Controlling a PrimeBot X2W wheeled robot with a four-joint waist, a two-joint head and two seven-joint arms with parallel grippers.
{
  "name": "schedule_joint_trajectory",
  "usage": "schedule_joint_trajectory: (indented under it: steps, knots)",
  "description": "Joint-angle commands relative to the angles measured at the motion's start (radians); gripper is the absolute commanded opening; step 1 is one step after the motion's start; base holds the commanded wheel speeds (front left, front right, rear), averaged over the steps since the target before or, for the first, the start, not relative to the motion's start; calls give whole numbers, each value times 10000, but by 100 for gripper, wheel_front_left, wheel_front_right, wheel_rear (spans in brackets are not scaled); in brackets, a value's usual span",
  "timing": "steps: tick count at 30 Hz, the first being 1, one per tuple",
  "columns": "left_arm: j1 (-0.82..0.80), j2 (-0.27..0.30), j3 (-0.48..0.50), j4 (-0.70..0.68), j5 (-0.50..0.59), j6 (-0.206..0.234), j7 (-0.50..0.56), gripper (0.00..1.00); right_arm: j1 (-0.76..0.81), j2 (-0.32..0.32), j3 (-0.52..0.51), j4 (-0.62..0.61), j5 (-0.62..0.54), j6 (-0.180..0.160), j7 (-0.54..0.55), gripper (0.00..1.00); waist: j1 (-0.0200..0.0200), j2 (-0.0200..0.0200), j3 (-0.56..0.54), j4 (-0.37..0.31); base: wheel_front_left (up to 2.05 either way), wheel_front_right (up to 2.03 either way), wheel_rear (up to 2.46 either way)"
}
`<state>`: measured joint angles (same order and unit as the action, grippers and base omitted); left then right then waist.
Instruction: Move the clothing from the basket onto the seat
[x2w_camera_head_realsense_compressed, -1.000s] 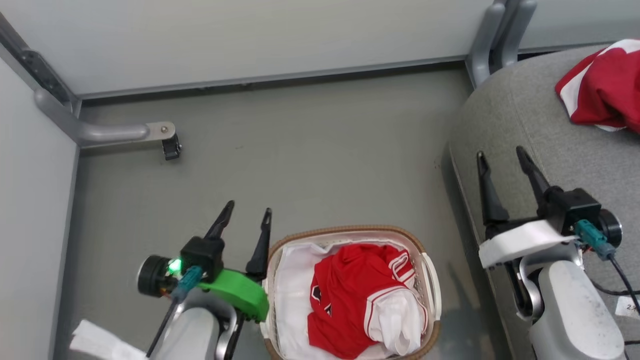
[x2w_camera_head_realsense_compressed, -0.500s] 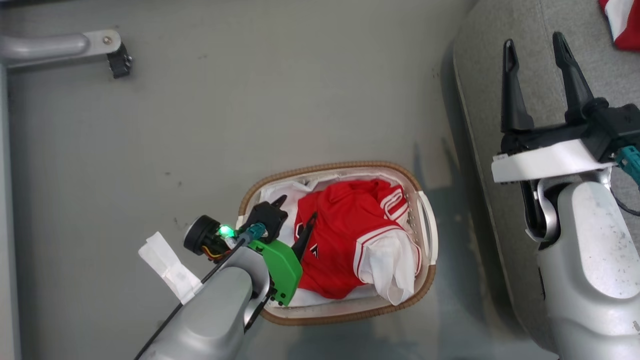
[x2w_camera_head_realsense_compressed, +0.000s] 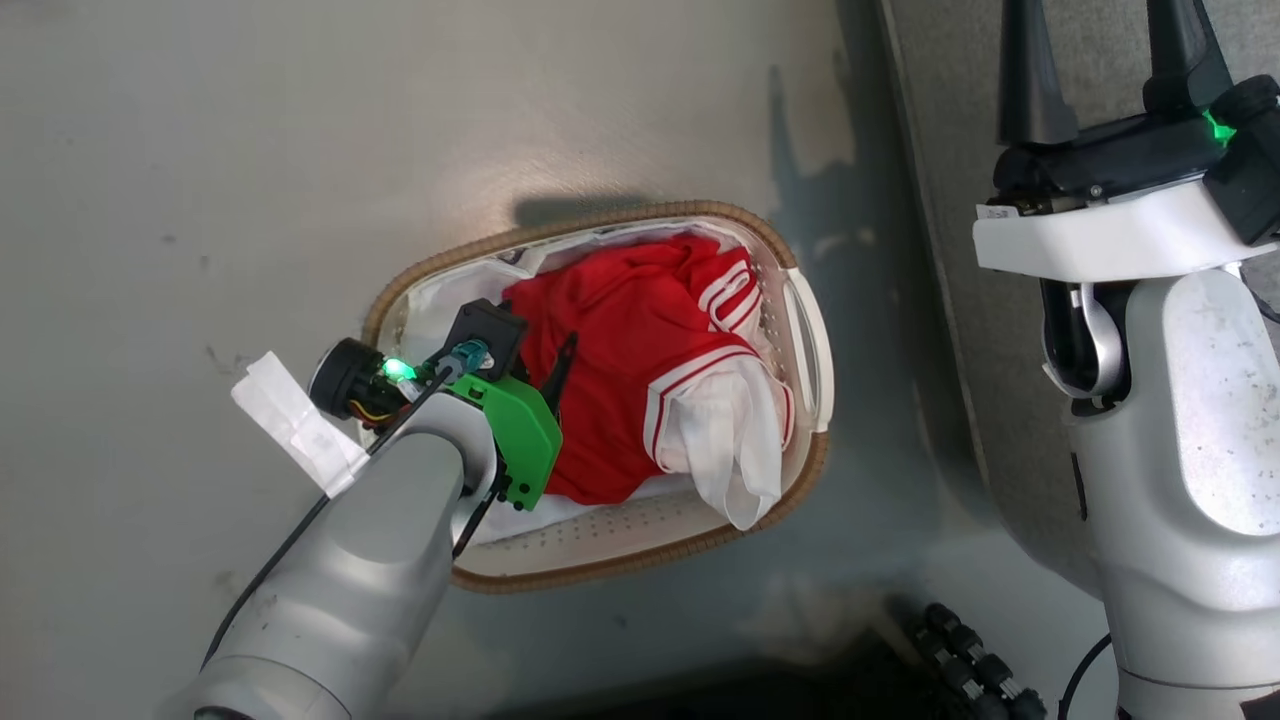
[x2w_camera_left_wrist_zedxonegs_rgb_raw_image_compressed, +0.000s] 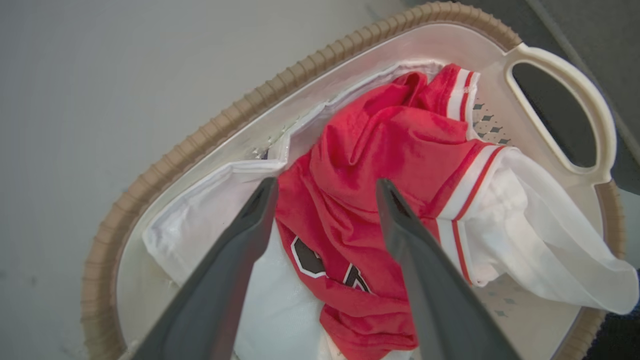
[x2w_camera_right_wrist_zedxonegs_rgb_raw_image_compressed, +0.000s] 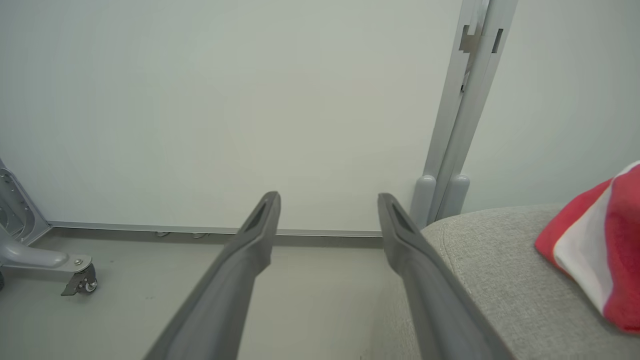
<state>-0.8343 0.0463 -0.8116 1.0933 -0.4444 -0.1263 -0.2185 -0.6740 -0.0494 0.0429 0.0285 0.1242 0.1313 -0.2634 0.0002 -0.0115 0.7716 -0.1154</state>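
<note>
Grey floor (x2w_camera_head_realsense_compressed: 300, 150) lies all round the basket (x2w_camera_head_realsense_compressed: 640, 215). Over the last second the left gripper (x2w_camera_left_wrist_zedxonegs_rgb_raw_image_compressed: 326, 184) has swung from the floor beside that basket to a place inside its rim. The robot has bent down too, so the whole head view has slid, and the basket's climb in it is the camera's doing, not the basket's. The left jaws stand wide and are closed on nothing. In the left wrist view one finger lies over a white garment (x2w_camera_left_wrist_zedxonegs_rgb_raw_image_compressed: 210, 210) and the other over red cloth, with the near edge of the red garment in the gap between them. Whether the tips already press the fabric I cannot tell. I read this as the reach nearly done and the grasp not yet made. The red garment is bunched in the basket, with a white panel trailing over the rim on the handle side. The right gripper (x2w_camera_right_wrist_zedxonegs_rgb_raw_image_compressed: 327, 197) has stayed just as wide and empty, held above the floor at the edge of the seat (x2w_camera_right_wrist_zedxonegs_rgb_raw_image_compressed: 490, 260), well apart from the basket. On that seat lies another red-and-white piece (x2w_camera_right_wrist_zedxonegs_rgb_raw_image_compressed: 600, 240) — but the red garment in the basket is probably not the last one to carry across.
</note>
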Motion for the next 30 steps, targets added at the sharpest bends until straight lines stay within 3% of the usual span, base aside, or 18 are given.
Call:
schedule_joint_trajectory:
  steps: [1,18,19,20,24,30]
  knots:
    - [-312,75,-57,108,-83,10,-72,100,-232,-21,38,-98,45,-12,-22,100,-2,115,1215,-775,0,0,0]
    - [-1321,70,-152,997,-748,94,-289,100,-679,-24,502,-207,371,-12,-22,100,-2,115,1796,-1086,0,0,0]
    - [-1340,70,-163,1009,-791,92,-300,96,-683,-24,517,-213,385,-12,-22,100,-2,115,1799,-1103,0,0,0]
    - [-1363,70,-182,1021,-813,88,-306,60,-682,-24,534,-220,398,-12,-22,100,-2,115,1802,-1122,0,0,0]
    - [-1378,70,-256,1005,-965,49,-370,0,-642,-24,567,-223,387,-12,-22,100,-2,115,1791,-1158,0,0,0]
    - [-976,68,-453,837,-1190,11,-433,0,-430,-24,465,-68,216,-10,-20,100,-2,115,1561,-966,0,0,0]
